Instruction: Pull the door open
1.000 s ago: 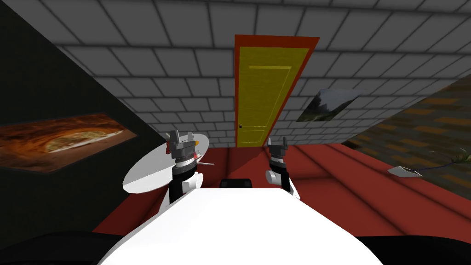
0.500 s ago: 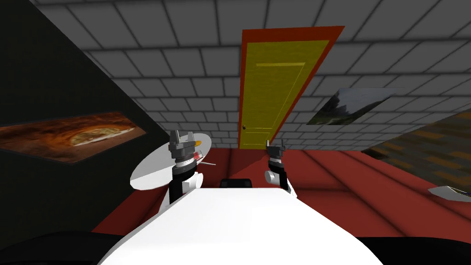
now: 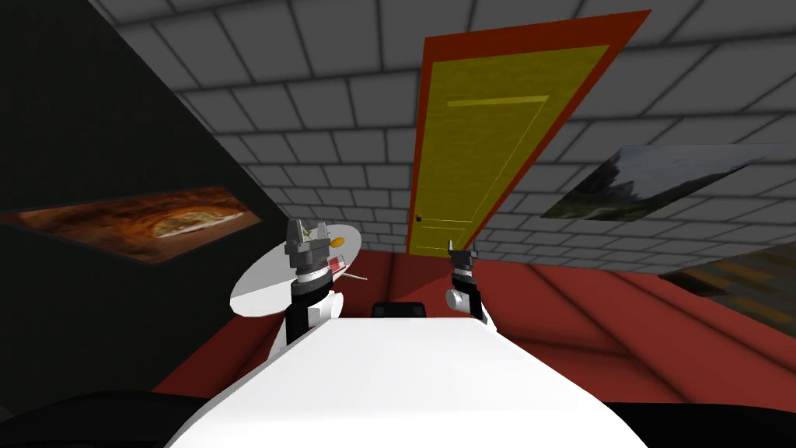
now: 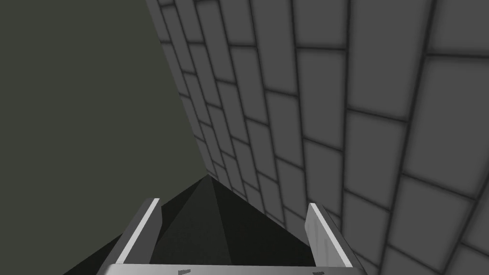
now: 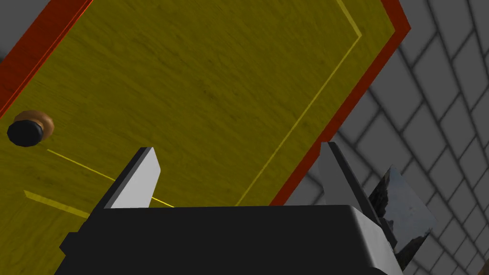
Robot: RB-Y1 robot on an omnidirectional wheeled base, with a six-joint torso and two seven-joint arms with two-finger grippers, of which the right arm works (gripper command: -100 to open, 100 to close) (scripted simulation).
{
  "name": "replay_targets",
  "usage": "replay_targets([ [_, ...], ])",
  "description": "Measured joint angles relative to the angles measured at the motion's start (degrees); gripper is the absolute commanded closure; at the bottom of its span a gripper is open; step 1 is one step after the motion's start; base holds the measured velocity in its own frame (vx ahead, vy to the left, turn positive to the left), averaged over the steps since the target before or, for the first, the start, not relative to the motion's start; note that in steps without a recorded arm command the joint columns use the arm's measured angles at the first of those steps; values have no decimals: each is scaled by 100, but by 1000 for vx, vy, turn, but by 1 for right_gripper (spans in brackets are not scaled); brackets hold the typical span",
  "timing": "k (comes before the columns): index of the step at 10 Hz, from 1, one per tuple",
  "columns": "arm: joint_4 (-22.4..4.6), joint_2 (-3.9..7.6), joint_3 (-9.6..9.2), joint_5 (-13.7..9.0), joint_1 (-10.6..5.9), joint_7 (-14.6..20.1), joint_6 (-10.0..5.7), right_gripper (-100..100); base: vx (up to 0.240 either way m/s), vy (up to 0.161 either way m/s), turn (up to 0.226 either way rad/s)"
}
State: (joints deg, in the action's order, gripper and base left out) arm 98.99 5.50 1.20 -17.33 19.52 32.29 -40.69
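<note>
Yellow grained door (image 5: pixel 215 95), round knob (image 5: pixel 25 132)

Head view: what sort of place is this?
Probably a room in a house: a yellow door in a red frame, a picture on the grey brick wall, and a round white table on a red floor.

The robot has rolled closer to the yellow panelled door (image 3: pixel 482 148) in its red frame (image 3: pixel 536 39); the landscape picture (image 3: pixel 653 183) looms larger too.
</note>
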Motion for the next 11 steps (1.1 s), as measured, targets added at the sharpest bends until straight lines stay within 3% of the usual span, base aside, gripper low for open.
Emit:
replay_targets([
  [11, -1539, 80, -25, -850, -394, 1220, -208, -100, 99, -18, 145],
])
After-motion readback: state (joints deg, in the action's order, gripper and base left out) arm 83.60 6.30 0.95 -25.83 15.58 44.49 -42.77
